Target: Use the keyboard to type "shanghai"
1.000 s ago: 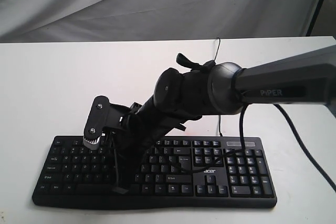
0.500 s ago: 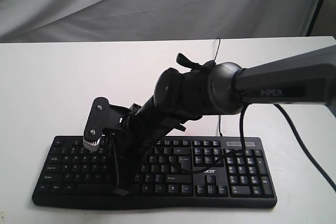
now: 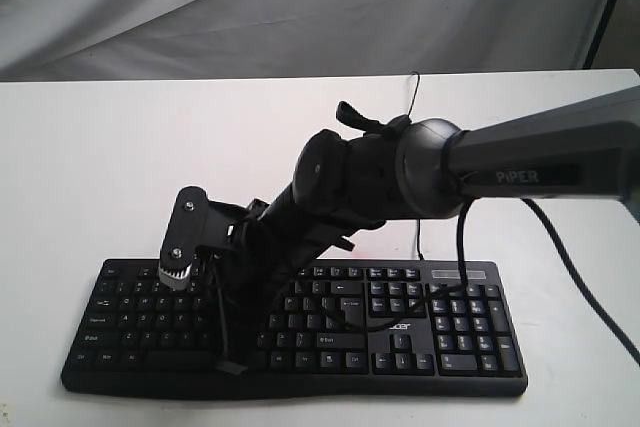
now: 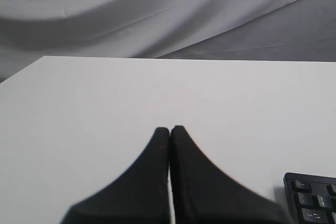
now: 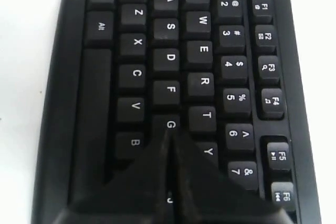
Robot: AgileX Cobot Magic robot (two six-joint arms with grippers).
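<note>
Keyboard lies flat at the near edge of the surface. Right claw is together, fingers pinched into one blunt tip so it can hit a single key. Tip is low over the home row, right at the G key, and its body hides the next key along. Can't tell if it's touching. Left claw is also together, parked over bare surface off the keyboard's end, probably just to keep clear.

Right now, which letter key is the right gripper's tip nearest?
The G key: the shut right gripper has its tip at that key's edge, while F, T and B stand clear.
</note>
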